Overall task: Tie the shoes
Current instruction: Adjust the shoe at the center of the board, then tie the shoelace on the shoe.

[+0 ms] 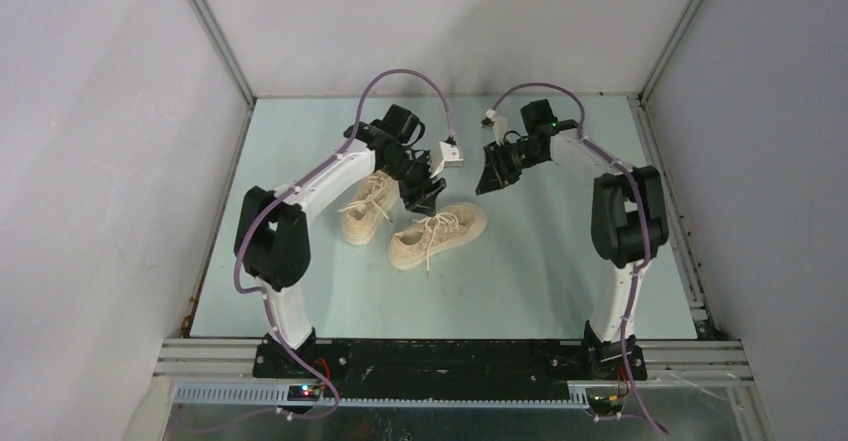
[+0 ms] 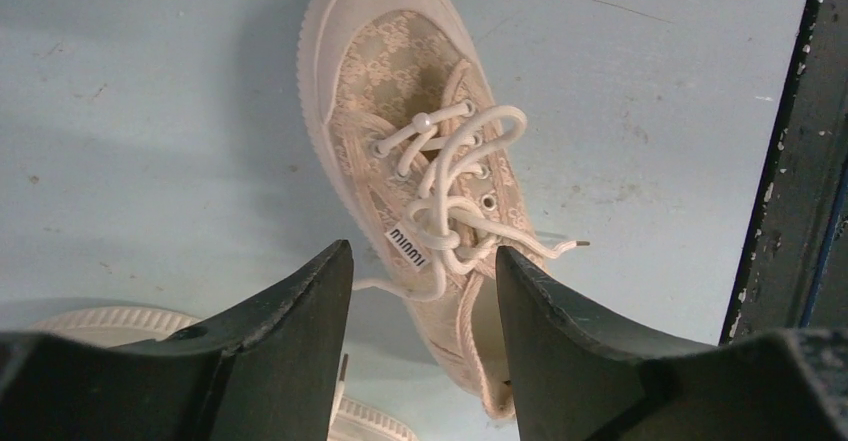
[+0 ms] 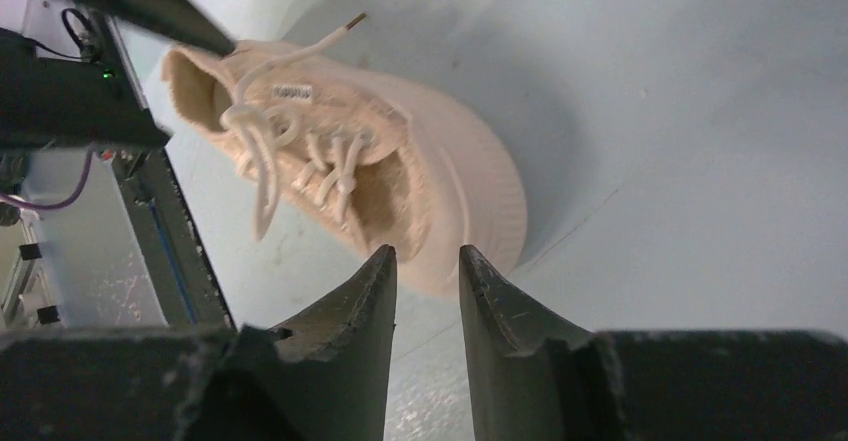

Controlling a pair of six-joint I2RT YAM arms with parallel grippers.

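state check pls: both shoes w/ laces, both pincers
Left-hand shoe, upright on its sole; laces loosely knotted, ends trailing.
Right-hand shoe, upright on its sole; laces slack, one end draped over the side.
Left pincer, open, empty, above the right-hand shoe.
Right pincer, jaws slightly apart, empty, just off the right-hand shoe's toe.

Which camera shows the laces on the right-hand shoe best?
The left wrist view: the laces lie close and sharp mid-frame, loops and crossing clear, just beyond the open left gripper. The right wrist view shows them smaller, from the toe side. The top view shows only thin pale strands on the shoe.
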